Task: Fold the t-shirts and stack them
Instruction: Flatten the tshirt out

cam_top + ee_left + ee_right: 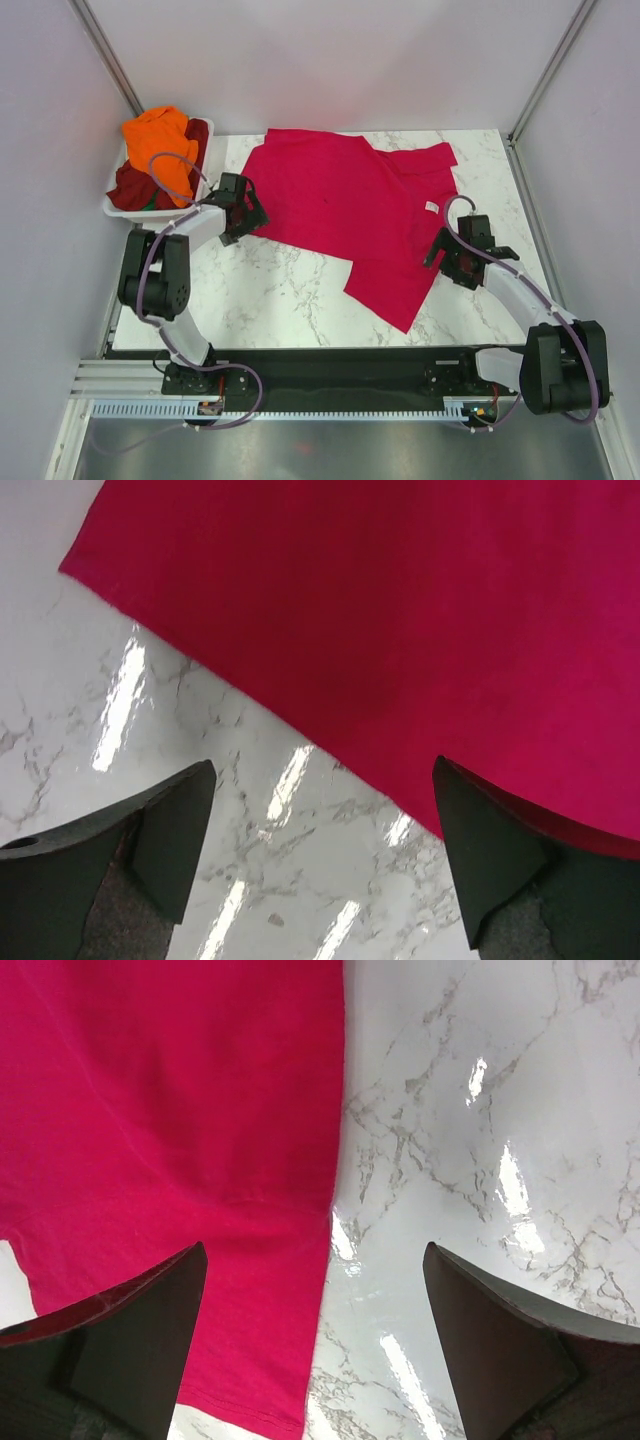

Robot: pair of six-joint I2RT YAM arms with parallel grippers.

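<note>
The crimson-pink t-shirt (pixel 360 215) lies spread on the marble table, its small white neck label (pixel 432 207) near the right side. An orange t-shirt (pixel 160 135) and a dark maroon one (pixel 130 185) are heaped in the white basket at the back left. My left gripper (pixel 238 222) is open and empty at the shirt's left edge; its wrist view shows the shirt (pixel 400 620) just ahead of the fingers. My right gripper (pixel 447 256) is open and empty at the shirt's right edge, straddling the cloth border (pixel 200 1160).
The white plastic basket (pixel 118 209) sits at the table's back left corner. Grey walls close in the table on three sides. Bare marble (pixel 270 290) shows in front of the shirt.
</note>
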